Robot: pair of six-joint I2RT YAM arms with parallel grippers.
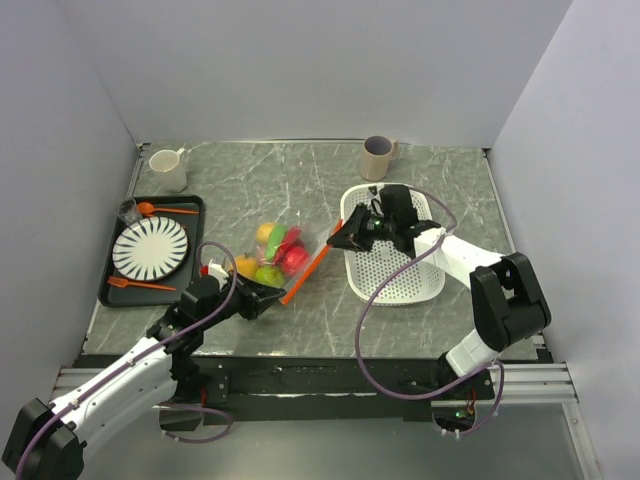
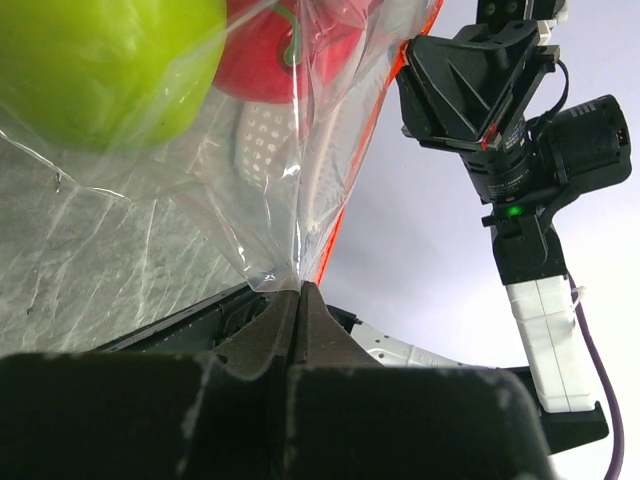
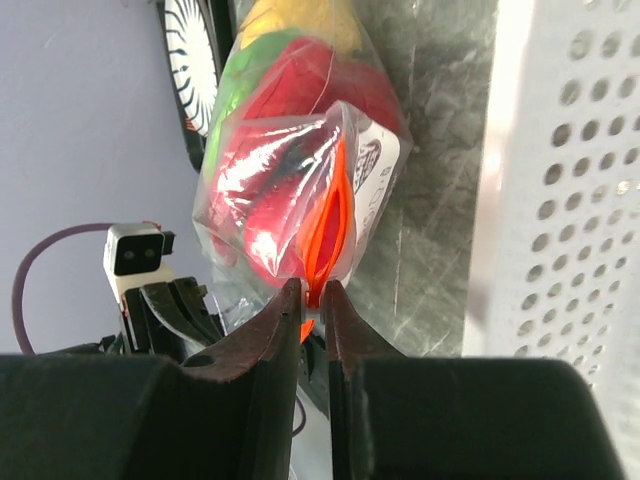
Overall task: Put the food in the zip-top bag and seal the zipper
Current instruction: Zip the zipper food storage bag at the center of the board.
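Between the arms, the clear floppy zip-top bag point(image 1: 262, 262) of glossy toy food point(image 1: 277, 250) is stretched: left gripper point(image 2: 300, 300) pinches its corner, right gripper point(image 3: 312, 300) the gaping orange-red zipper point(image 1: 308, 270); a slip may spill it.

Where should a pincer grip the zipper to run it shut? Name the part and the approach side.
Grip the zipper at its end, where the right pincer pinches it, coming end-on from the basket side. The strip is thin and gapes mid-length, so one finger on each flat face closes it. The left pincer clamps the zip-top bag at the opposite corner, giving a counter-pull.
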